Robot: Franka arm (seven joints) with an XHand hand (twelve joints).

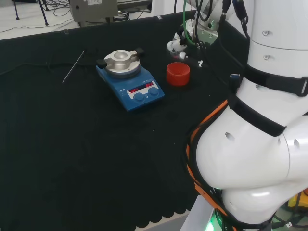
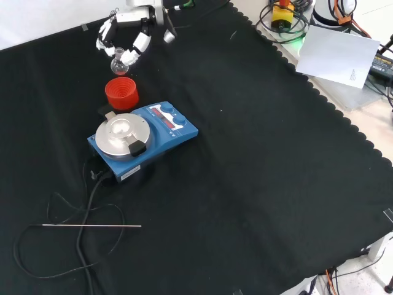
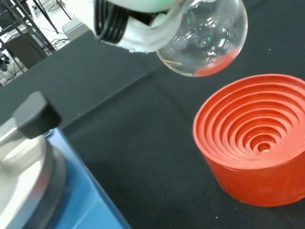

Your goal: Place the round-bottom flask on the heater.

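One flask [image 3: 205, 40] held by robot hand [image 2: 126, 37] above stand [image 2: 121, 93]

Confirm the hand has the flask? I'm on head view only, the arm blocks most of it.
Observer: Yes. Front view shows the hand curled round the round-bottom flask, which hangs below it, off the cloth.
Operator: Is the flask clear of the red stand?
Observer: Wrist view shows the bulb above the red ribbed stand, with a gap between them.
Operator: Anything in the flask?
Observer: It looks empty in the wrist view; the red at its bottom seems to be the stand's reflection.
Operator: Heater top free?
Observer: Front view shows the heater with nothing in its metal block's hollow, just in front of the stand.
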